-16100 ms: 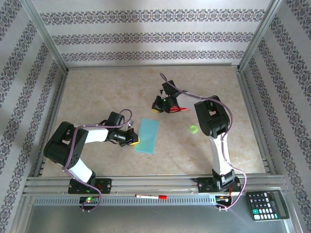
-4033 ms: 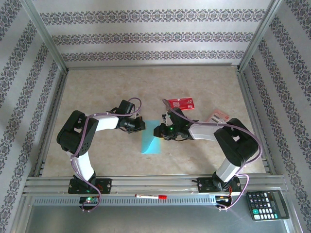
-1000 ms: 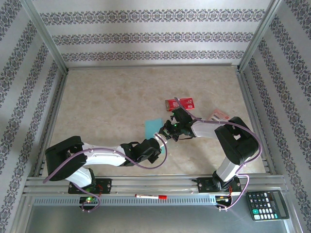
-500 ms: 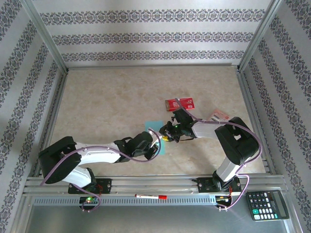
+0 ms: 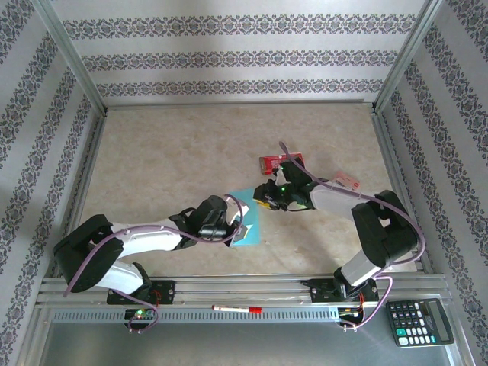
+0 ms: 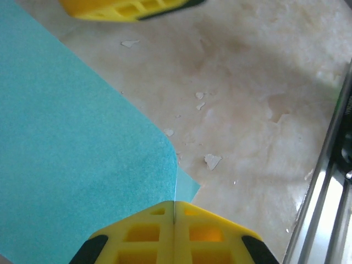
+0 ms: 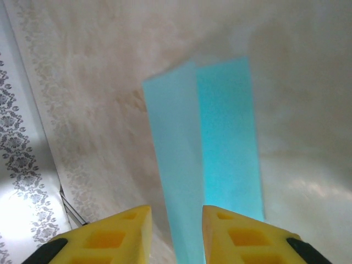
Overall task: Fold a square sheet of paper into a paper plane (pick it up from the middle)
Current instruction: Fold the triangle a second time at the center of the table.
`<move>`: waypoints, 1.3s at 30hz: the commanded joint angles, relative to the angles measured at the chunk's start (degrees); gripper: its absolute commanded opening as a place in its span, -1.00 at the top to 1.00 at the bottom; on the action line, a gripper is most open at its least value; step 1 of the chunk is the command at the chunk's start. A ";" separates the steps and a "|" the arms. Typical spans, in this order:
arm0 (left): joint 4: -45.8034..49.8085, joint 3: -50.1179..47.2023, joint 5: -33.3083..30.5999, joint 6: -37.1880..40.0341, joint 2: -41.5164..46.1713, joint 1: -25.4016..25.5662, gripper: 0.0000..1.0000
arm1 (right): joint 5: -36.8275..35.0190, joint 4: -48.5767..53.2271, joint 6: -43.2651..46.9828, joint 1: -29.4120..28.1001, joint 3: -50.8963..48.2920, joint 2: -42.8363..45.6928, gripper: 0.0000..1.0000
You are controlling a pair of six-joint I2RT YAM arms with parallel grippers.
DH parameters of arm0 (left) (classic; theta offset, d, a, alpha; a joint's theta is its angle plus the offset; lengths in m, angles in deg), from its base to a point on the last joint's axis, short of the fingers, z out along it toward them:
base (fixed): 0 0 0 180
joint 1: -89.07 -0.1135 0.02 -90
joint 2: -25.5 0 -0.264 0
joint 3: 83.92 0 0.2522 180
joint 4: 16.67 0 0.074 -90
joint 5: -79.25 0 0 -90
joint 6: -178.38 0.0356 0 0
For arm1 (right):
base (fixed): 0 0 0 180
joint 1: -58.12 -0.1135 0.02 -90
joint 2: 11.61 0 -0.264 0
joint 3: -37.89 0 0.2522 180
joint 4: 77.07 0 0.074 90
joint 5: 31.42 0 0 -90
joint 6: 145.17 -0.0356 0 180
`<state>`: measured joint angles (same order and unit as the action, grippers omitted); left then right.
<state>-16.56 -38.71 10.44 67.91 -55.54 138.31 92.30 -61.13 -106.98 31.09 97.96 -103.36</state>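
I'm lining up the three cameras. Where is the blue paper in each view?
Top external: blue paper near the centre of the tabletop.
Left wrist: blue paper at left, its edge pinched by the left gripper.
Right wrist: blue paper in the middle, beyond the right gripper.
Shared landmark: the beige tabletop under it.

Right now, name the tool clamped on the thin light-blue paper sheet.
The left tool, pinched shut on the light-blue paper sheet; the right tool stands open.

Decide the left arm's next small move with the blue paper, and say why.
Probably carry the pinched corner over to fold it: the left gripper is shut on the square sheet of paper, and the right gripper stands open, not holding it.
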 commanded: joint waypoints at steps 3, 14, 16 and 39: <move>-2.48 0.73 4.60 -1.88 -1.36 -1.03 1.00 | -0.51 1.13 6.40 -1.19 5.35 -3.99 0.45; -5.43 0.99 7.51 -3.86 -4.45 -2.79 1.00 | 0.21 0.96 8.21 -2.15 9.64 -11.66 0.49; -5.83 0.88 8.21 -4.18 -4.83 -3.24 1.00 | 0.12 0.96 8.65 -2.15 9.77 -12.76 0.50; -8.51 -1.04 13.15 -8.01 -7.92 -11.06 1.00 | -1.19 1.82 12.44 -0.73 6.62 -15.37 0.54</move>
<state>-22.68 -39.06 22.22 61.05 -62.47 128.45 92.08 -60.06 -95.66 29.89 105.54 -117.92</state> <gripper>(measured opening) 0.044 0.232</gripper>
